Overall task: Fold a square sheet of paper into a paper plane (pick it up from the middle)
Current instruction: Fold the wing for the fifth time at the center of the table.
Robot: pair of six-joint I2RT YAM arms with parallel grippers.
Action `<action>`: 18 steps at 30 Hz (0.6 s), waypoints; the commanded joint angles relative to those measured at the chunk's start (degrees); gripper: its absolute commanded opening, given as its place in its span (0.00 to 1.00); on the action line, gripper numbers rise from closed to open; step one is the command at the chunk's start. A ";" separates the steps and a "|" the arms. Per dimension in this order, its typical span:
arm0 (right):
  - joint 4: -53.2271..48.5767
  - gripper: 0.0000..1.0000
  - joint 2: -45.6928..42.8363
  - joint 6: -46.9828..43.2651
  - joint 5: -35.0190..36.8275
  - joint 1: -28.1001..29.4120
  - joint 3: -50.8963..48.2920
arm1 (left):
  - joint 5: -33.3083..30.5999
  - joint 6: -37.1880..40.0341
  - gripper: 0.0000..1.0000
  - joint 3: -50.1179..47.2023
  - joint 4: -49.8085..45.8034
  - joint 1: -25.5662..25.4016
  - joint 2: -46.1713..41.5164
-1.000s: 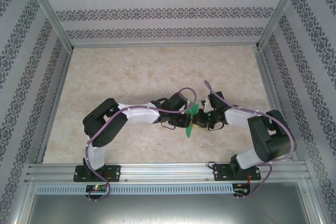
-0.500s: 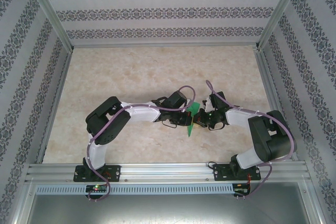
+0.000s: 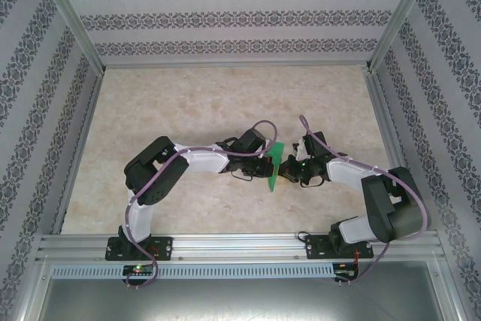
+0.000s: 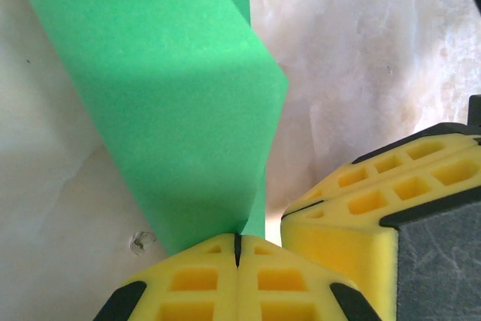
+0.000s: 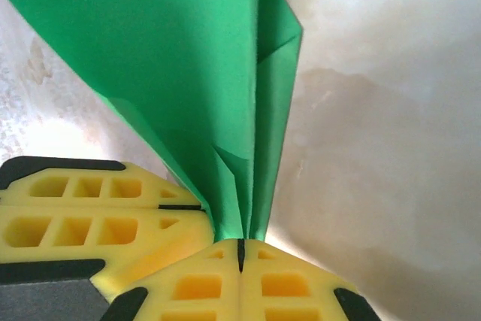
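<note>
We hold the green paper (image 3: 275, 163) between our two arms, apparently lifted clear of the surface (image 3: 225, 95). We judge that it is held this way so that both arms can work it at once. It is already creased into several layers, and up here the next fold can be pulled or pressed without the marble beneath getting in the way. Left of the paper, our left pincer (image 4: 237, 242) is pressed fully together on one edge of it, the yellow pads meeting with only the thin green layers between them. Right of the paper, just beside the left one, our right pincer (image 5: 240, 244) is likewise clamped tight on the folded layers, at the spot where the creases run together.
</note>
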 commanded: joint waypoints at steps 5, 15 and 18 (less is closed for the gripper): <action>1.70 0.04 2.09 0.38 -1.56 -0.44 -0.09 | 0.87 -0.67 0.06 0.06 1.76 0.77 -0.01; 4.16 0.04 5.69 0.36 -2.98 -0.39 0.12 | 2.21 -1.22 0.06 1.17 2.52 1.03 0.54; 4.58 0.04 6.27 0.32 -3.33 -0.41 0.08 | 2.23 -1.22 0.06 1.75 2.26 1.12 0.84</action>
